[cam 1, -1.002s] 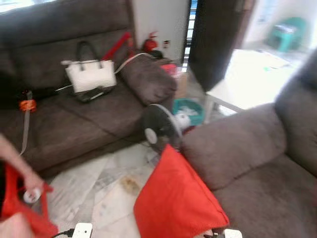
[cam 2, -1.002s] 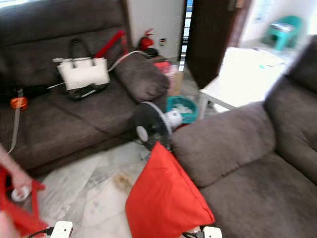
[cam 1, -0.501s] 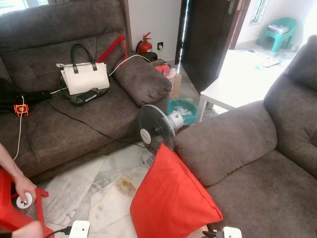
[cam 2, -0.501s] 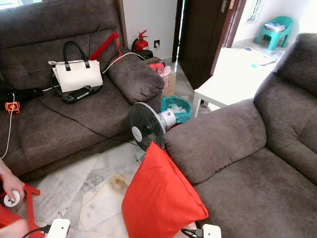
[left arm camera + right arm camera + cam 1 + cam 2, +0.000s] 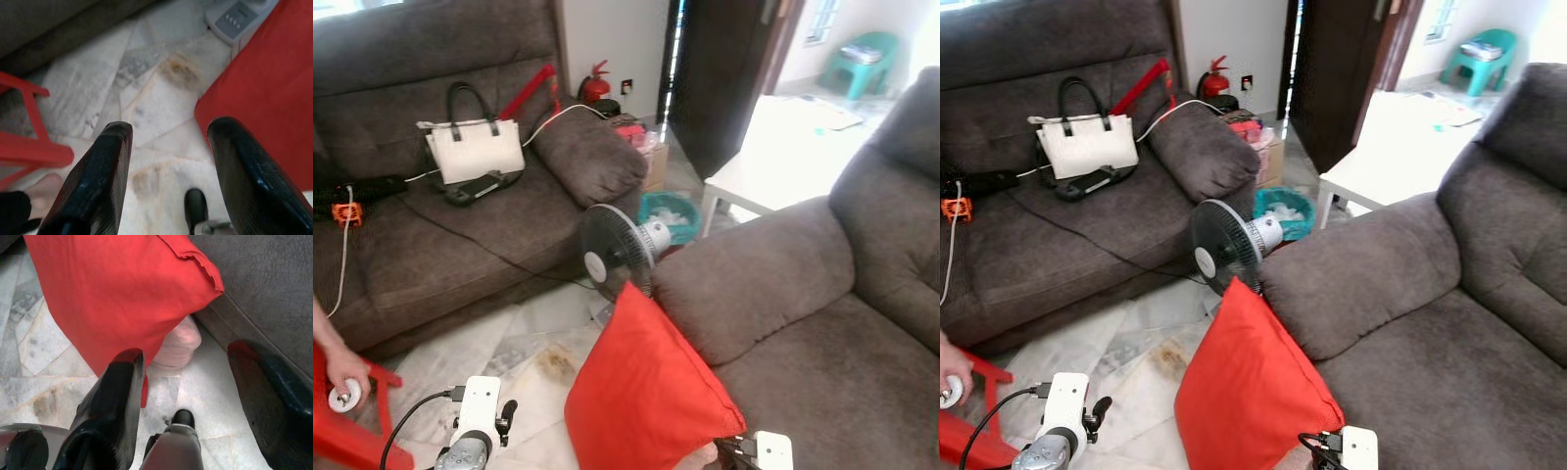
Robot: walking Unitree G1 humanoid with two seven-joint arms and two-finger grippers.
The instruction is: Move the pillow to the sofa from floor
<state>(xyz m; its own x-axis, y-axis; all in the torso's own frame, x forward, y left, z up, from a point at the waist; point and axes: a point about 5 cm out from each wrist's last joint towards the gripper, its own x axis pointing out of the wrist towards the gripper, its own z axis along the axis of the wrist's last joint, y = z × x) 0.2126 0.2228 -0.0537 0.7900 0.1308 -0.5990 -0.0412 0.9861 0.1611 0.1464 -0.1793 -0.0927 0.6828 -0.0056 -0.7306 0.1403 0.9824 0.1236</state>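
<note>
I see the red pillow [image 5: 646, 387] standing on the floor [image 5: 524, 357], leaning against the near sofa [image 5: 803, 323] on the right. Both tools hang low — left tool [image 5: 168, 164] and right tool [image 5: 188, 382] with fingers apart, gripping nothing.

Marble floor [image 5: 524, 343] under pillow [image 5: 646, 392], fan [image 5: 612, 257] (perhaps stained)

Left arm [image 5: 475, 426] has risen into view — tool (fingers apart) above floor [image 5: 146, 93].
</note>
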